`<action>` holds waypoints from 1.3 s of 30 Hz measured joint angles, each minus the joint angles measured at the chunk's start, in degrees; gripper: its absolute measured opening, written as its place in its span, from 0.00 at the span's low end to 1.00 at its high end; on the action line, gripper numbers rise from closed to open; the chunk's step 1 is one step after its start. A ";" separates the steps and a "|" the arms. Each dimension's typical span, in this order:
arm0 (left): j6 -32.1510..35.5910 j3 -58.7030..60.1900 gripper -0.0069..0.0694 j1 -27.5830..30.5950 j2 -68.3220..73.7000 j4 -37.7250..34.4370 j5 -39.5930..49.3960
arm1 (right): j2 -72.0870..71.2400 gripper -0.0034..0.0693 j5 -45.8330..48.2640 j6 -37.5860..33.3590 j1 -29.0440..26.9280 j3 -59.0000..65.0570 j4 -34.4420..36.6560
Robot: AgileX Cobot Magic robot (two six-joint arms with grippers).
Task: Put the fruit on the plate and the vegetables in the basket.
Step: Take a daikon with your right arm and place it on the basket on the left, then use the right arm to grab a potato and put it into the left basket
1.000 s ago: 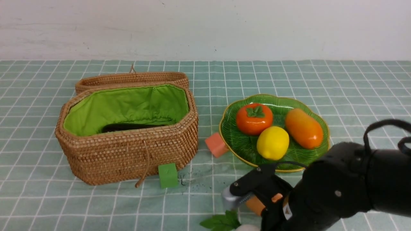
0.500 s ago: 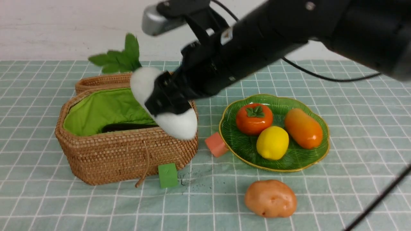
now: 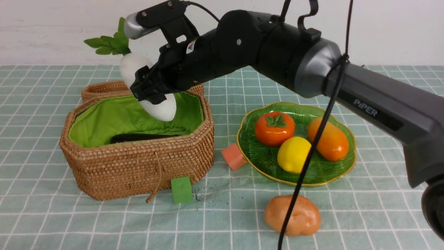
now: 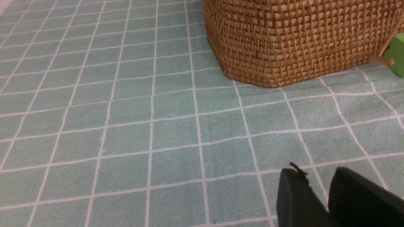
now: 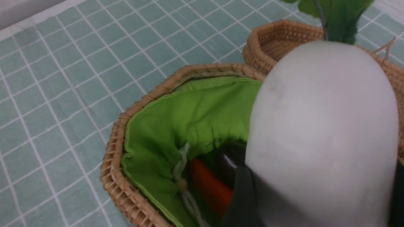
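Green checked cloth (image 3: 222, 215) covers the table, and the right gripper (image 3: 151, 88) squeezes the white vegetable (image 3: 133, 67), holding it tilted above the open basket (image 3: 138, 166). Inside the basket lie the red pepper (image 5: 208, 186) and eggplant (image 5: 230, 157); right of the basket the plate (image 3: 263, 156) holds the persimmon (image 3: 274, 128), lemon (image 3: 294, 154) and mango (image 3: 329, 139), with the potato (image 3: 305, 217) on bare cloth. The left gripper (image 4: 318, 176) hangs low beside the basket, and I cannot tell how wide it is.

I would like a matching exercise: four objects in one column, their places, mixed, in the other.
1 white vegetable
2 potato
3 lemon
4 green cube

a on the plate
b on the cloth, in front of the basket
c in the right gripper, over the basket
d on the cloth, in front of the plate

Pairs: 1-c, 2-d, 3-a, 4-b
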 joint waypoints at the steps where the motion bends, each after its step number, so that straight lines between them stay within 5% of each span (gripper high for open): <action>1: 0.00 0.00 0.31 0.00 0.00 0.00 0.00 | 0.05 0.76 0.00 0.00 0.00 -0.06 -0.53; 4: 0.00 0.00 0.31 0.00 0.00 0.00 0.00 | 0.05 0.76 0.46 0.00 0.00 -0.06 -1.34; 12: 0.00 0.00 0.32 0.00 0.00 0.00 0.00 | -5.10 0.97 14.00 0.00 -0.05 -0.06 -5.78; 17: 0.00 0.00 0.32 0.00 0.00 0.00 0.00 | -13.77 0.95 19.66 0.00 -2.64 1.26 -6.95; 21: 0.00 0.00 0.32 0.00 0.00 0.00 0.00 | -21.03 0.91 20.29 0.40 -5.68 7.71 -7.32; 29: 0.00 0.00 0.33 0.00 0.00 0.00 0.00 | -32.72 0.89 13.59 2.93 -9.18 47.42 -10.70; 39: 0.00 0.00 0.33 0.00 0.00 0.00 0.00 | -29.68 0.97 11.26 2.84 -9.13 56.70 -16.67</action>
